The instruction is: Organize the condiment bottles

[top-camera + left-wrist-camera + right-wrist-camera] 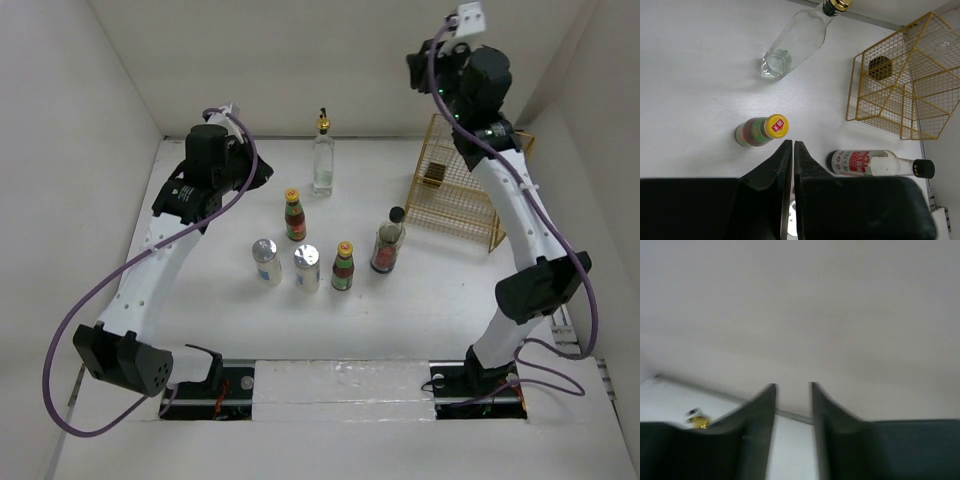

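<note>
Six condiment bottles stand mid-table. A clear glass bottle with a gold pourer (pixel 323 158) is at the back. One yellow-capped sauce bottle (pixel 294 216) stands ahead of it and another (pixel 343 267) nearer me. Two silver-topped shakers (pixel 266 262) (pixel 306 269) stand side by side. The black-knobbed jar (pixel 388 247) is to the right. My left gripper (pixel 263 174) is shut and empty above the table, left of the glass bottle. Its wrist view shows its tips (pixel 792 143) over the sauce bottle (pixel 761 131), the jar (pixel 875 163) and the glass bottle (pixel 794 41). My right gripper (pixel 418 62) is raised high, open and empty (pixel 792 386). A second glass bottle is not clearly seen.
A yellow wire basket (pixel 462 188) stands at the back right with a dark object (pixel 432 176) inside; it also shows in the left wrist view (pixel 900 82). White walls enclose the table on the left, back and right.
</note>
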Motion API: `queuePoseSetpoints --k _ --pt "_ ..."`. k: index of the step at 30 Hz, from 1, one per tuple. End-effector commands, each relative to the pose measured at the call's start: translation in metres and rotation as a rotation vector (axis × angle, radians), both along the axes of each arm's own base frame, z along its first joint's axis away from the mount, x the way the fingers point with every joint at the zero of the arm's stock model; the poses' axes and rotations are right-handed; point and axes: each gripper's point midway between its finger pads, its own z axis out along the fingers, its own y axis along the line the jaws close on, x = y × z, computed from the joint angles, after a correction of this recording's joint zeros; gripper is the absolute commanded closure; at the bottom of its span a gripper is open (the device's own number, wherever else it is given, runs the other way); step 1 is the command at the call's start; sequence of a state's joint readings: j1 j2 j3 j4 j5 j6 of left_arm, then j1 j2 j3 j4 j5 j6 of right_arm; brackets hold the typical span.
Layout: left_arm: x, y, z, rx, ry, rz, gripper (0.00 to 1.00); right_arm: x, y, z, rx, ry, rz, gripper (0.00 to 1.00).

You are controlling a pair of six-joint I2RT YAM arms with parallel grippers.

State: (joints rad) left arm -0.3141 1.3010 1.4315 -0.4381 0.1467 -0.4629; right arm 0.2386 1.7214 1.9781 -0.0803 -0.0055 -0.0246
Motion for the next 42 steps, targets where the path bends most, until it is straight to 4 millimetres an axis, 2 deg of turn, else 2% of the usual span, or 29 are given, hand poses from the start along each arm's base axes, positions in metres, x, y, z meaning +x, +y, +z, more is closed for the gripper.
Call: queuePoseSetpoints --k 1,2,3,4,5,7,8,10,12,13,15,19,21,24,25,28,29,34,35,36,37,38,39,40,41,42 --pt "-0.006 0.001 0.035 -0.028 -0.099 -0.003 0.97 -0.004 0.072 -0.042 -0.067 0.071 0.248 0.54" --pt "-0.004 0.003 0.034 -0.023 -0.100 0.010 0.94 -0.011 0.096 -0.053 -0.081 0.088 0.350 0.44" --pt "-0.004 0.003 0.034 -0.023 -0.100 0.010 0.86 -0.011 0.104 -0.061 -0.088 0.101 0.397 0.37" --pt "-0.005 0.002 0.034 -0.019 -0.102 0.012 0.81 -0.009 0.118 -0.078 -0.106 0.124 0.450 0.29" --pt "-0.008 0.004 0.035 -0.009 -0.105 0.027 0.78 -0.012 0.129 -0.080 -0.112 0.122 0.517 0.26" --pt "-0.008 0.006 0.033 -0.001 -0.098 0.038 0.72 -0.012 0.148 -0.096 -0.119 0.149 0.575 0.21" --pt "-0.009 0.008 0.036 -0.001 -0.108 0.048 0.69 -0.008 0.149 -0.103 -0.128 0.156 0.575 0.20" --pt "-0.009 0.009 0.037 -0.001 -0.108 0.048 0.64 -0.010 0.165 -0.114 -0.143 0.166 0.612 0.19" --pt "-0.009 0.009 0.037 -0.001 -0.108 0.048 0.60 0.000 0.173 -0.131 -0.155 0.202 0.639 0.18" --pt "-0.009 0.009 0.037 -0.001 -0.108 0.048 0.60 0.003 0.182 -0.142 -0.158 0.222 0.660 0.18" --pt "-0.009 0.009 0.037 -0.001 -0.108 0.048 0.58 0.007 0.186 -0.156 -0.160 0.251 0.674 0.18" --pt "-0.009 0.010 0.034 0.007 -0.099 0.057 0.58 0.007 0.197 -0.168 -0.179 0.259 0.720 0.17" --pt "-0.009 0.010 0.034 0.007 -0.099 0.057 0.58 0.008 0.205 -0.183 -0.189 0.277 0.732 0.15" --pt "-0.007 0.010 0.031 0.010 -0.090 0.056 0.58 0.009 0.210 -0.188 -0.191 0.279 0.730 0.15" --pt "-0.007 0.010 0.031 0.010 -0.090 0.056 0.58 0.014 0.216 -0.196 -0.194 0.289 0.726 0.15" --pt "-0.007 0.006 0.028 0.006 -0.079 0.038 0.58 0.027 0.219 -0.199 -0.193 0.268 0.710 0.15" --pt "-0.005 0.005 0.024 0.009 -0.069 0.038 0.58 0.028 0.225 -0.197 -0.193 0.254 0.709 0.15" --pt "-0.006 0.003 0.024 0.005 -0.068 0.026 0.58 0.050 0.226 -0.198 -0.188 0.209 0.654 0.17" --pt "-0.006 0.003 0.024 0.005 -0.068 0.026 0.58 0.053 0.228 -0.202 -0.180 0.213 0.654 0.18" --pt "-0.006 0.003 0.024 0.005 -0.068 0.026 0.58 0.056 0.227 -0.192 -0.167 0.182 0.638 0.18" --pt "-0.006 0.003 0.024 0.005 -0.068 0.026 0.58 0.059 0.226 -0.199 -0.168 0.193 0.626 0.20" --pt "-0.006 0.003 0.024 0.005 -0.068 0.026 0.58 0.060 0.227 -0.194 -0.166 0.173 0.625 0.21" --pt "-0.006 0.003 0.024 0.005 -0.068 0.026 0.58 0.062 0.228 -0.198 -0.156 0.179 0.626 0.29" --pt "-0.006 0.003 0.024 0.005 -0.068 0.026 0.58 0.062 0.229 -0.191 -0.143 0.166 0.626 0.33" --pt "-0.006 0.003 0.024 0.005 -0.068 0.026 0.58 0.061 0.235 -0.194 -0.143 0.160 0.635 0.36" --pt "-0.006 0.003 0.024 0.005 -0.068 0.026 0.58 0.061 0.235 -0.194 -0.143 0.160 0.635 0.45"
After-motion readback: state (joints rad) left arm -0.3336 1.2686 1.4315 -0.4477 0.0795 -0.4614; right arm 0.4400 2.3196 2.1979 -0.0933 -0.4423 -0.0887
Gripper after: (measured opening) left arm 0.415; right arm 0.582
